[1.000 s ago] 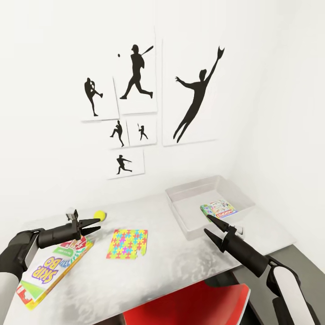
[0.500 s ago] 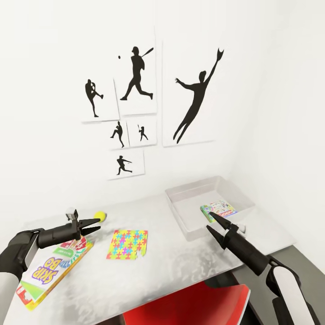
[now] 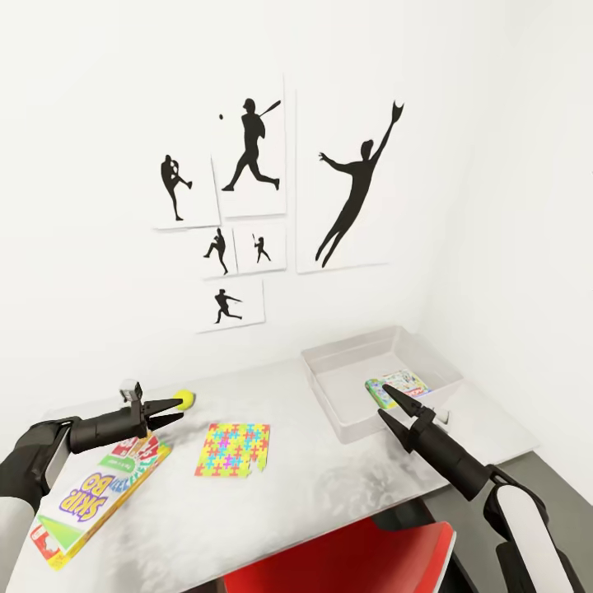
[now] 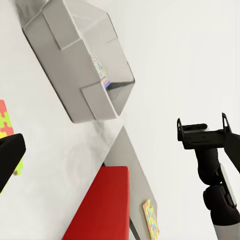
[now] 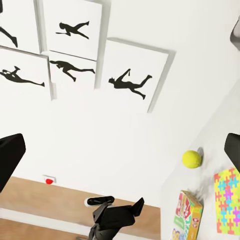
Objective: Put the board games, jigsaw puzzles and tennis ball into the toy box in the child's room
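One board game (image 3: 397,385) already lies in the toy box (image 3: 346,362) at the right middle of the head view, so the work looks partly done. The step in hand seems to be backing away from the desk, with both arms hovering over the desk (image 3: 329,469) and holding nothing.

The left tool (image 3: 171,410) hangs at the lower left with its fingers parted and empty, well short of the tennis ball (image 3: 184,399), which sits near the desk's back edge by the wall. Under that arm lies the Skip-Bo box (image 3: 95,498), angled toward the desk's front left corner. The jigsaw (image 3: 233,450) lies flat at centre, well apart from the toy box. The right tool (image 3: 385,409) is also spread and empty, its tips seen against the box's inside.

Next would likely be the ball: the left tool needs to reach a good way further and close round it without knocking it toward the wall.

Room is fair. Bare desk lies between jigsaw and toy box. A red chair (image 3: 362,560) sits tucked below the front edge, and the right wall stands close behind the box.
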### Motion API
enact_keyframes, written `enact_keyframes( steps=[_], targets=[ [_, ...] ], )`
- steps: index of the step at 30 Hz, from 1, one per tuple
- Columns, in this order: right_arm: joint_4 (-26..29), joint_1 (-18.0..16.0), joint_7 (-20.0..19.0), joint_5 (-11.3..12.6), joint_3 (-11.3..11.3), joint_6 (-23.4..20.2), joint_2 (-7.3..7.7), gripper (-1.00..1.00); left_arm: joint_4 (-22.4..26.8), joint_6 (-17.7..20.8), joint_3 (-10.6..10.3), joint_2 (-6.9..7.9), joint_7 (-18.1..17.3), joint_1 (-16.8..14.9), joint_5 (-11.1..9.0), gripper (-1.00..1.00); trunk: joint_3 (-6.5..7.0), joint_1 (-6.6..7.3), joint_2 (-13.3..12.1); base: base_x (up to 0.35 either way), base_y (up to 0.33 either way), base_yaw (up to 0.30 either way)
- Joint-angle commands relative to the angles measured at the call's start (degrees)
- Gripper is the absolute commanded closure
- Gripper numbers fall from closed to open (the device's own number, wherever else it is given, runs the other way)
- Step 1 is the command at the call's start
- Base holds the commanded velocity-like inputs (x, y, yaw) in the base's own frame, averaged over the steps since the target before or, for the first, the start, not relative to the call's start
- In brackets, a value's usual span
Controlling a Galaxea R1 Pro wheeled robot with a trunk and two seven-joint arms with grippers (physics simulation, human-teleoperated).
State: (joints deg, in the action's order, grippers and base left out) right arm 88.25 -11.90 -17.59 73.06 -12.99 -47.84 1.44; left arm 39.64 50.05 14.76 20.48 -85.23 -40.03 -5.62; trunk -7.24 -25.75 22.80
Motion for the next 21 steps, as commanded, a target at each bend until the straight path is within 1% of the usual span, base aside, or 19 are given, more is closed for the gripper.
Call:
enact_keyframes(
  steps=[1,12,15,21],
  targets=[
    [0.0,-0.1,-0.3,-0.2,-0.1,-0.3,-0.01,-1.0,0.0,0.6,0.0,0.0,-0.2,0.0,0.0,-1.0,-0.02,-0.04,0.1,-0.005,0.0,0.0],
    [0.0,-0.1,-0.3,-0.2,0.0,-0.2,-0.25,-1.0,0.0,0.6,0.0,0.0,-0.2,0.0,0.0,-1.0,1.01,-0.04,0.1,-0.014,0.0,0.0],
    [0.0,-0.1,-0.3,-0.3,0.5,-0.1,-0.28,-1.0,0.0,0.6,0.0,0.0,-0.2,0.0,0.0,-1.0,1.3,-0.04,0.1,-0.115,0.0,0.0],
    [0.0,-0.1,-0.3,-1.4,1.4,0.0,-0.28,-1.0,0.0,0.6,0.0,0.0,-0.2,0.0,0.0,-1.0,1.87,-0.04,0.1,-0.158,0.0,0.0]
  ],
)
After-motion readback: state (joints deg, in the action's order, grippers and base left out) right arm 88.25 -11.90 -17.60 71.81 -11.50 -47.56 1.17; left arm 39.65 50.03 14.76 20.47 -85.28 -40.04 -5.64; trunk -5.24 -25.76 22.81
